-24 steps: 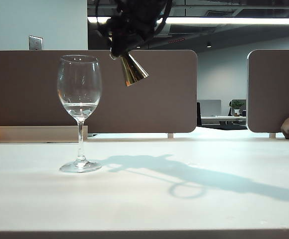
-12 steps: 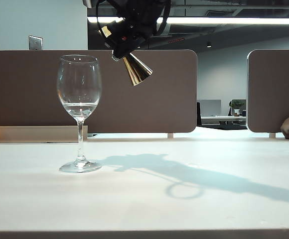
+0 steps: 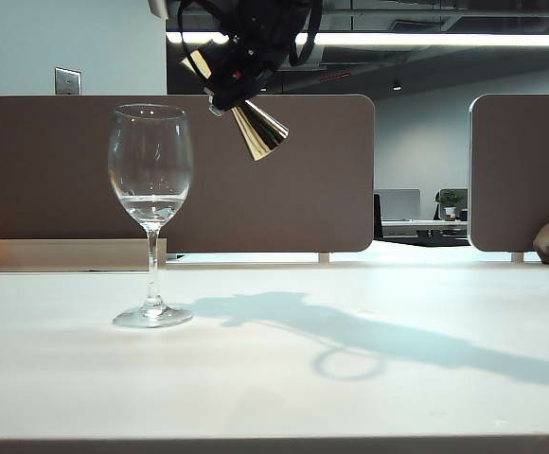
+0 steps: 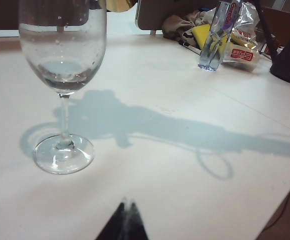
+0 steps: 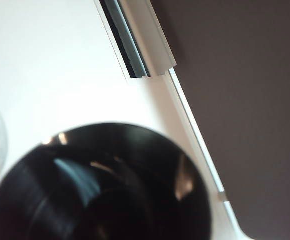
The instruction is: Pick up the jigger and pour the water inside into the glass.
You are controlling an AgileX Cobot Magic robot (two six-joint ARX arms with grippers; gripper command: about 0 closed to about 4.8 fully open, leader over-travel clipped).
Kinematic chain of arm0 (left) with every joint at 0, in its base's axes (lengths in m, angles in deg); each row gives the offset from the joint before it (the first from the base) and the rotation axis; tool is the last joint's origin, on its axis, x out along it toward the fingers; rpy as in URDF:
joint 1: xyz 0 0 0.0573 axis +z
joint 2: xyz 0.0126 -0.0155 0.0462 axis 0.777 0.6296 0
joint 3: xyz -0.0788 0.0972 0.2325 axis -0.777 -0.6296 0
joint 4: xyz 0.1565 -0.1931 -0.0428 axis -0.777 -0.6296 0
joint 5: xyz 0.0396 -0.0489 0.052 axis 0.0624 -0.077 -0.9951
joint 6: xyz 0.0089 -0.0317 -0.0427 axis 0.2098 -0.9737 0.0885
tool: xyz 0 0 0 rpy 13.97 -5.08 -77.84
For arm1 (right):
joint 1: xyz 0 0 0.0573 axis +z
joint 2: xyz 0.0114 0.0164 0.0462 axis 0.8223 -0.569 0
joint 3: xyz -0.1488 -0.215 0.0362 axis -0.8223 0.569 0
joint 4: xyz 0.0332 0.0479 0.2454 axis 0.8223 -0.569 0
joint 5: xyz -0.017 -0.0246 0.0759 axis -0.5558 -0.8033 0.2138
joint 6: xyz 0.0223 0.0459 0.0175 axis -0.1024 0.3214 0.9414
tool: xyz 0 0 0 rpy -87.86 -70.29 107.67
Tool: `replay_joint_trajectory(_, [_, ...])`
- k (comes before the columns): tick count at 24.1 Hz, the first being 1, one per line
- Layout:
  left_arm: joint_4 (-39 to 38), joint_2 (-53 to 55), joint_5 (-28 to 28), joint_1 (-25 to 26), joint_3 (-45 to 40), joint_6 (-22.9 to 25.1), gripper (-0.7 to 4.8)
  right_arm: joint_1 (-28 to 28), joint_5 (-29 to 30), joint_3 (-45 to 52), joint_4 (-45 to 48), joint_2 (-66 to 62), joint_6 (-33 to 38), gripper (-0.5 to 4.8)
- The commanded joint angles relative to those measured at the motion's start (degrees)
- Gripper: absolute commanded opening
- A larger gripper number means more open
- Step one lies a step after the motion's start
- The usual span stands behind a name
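Above the white tabletop (image 3: 284, 378), at about two to three o'clock from the rim of the tall clear stemmed wine glass (image 3: 150, 213), the right end effector (image 3: 225, 78), dark and cabled, clamped narrowly around the waist of the small shiny gold hourglass-shaped metal jigger (image 3: 256, 130). Jigger tilted, one cone pointing toward five o'clock, the other toward eleven o'clock and mostly hidden by the end effector; apart from the glass, not touching it. Glass upright on its round foot at the left of the exterior view, with a shallow pool of clear water (image 3: 151, 203) low in the bowl. Dark shadow of arm and jigger stretched over the tabletop toward three o'clock of the glass foot. Brown partition panels (image 3: 293, 180) behind. From the left wrist camera, only a dark tip of the left end effector (image 4: 123, 226) low over the tabletop near the glass foot, nothing held, opening impossible to tell. Farther off on the tabletop, a clear plastic bottle (image 4: 216, 37) and crumpled snack packets (image 4: 242, 42).
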Motion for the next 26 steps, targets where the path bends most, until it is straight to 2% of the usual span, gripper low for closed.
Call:
replay_joint_trajectory(1, [-0.2, 0.0, 0.3, 0.1, 0.0, 0.2, -0.05, 0.3, 1.9, -0.5, 1.7, 0.3, -3.5, -0.01])
replay_joint_trajectory(8, [-0.2, 0.0, 0.3, 0.1, 0.0, 0.2, -0.05, 0.9, 1.1, -0.5, 0.7, 0.3, -10.1, -0.01])
replay_joint_trajectory(12, [-0.2, 0.0, 0.3, 0.1, 0.0, 0.2, -0.05, 0.9, 1.1, -0.5, -0.1, 0.3, -11.1, -0.01])
replay_joint_trajectory(26, [-0.2, 0.0, 0.3, 0.1, 0.0, 0.2, -0.05, 1.6, 0.9, -0.5, -0.1, 0.3, -21.7, -0.01])
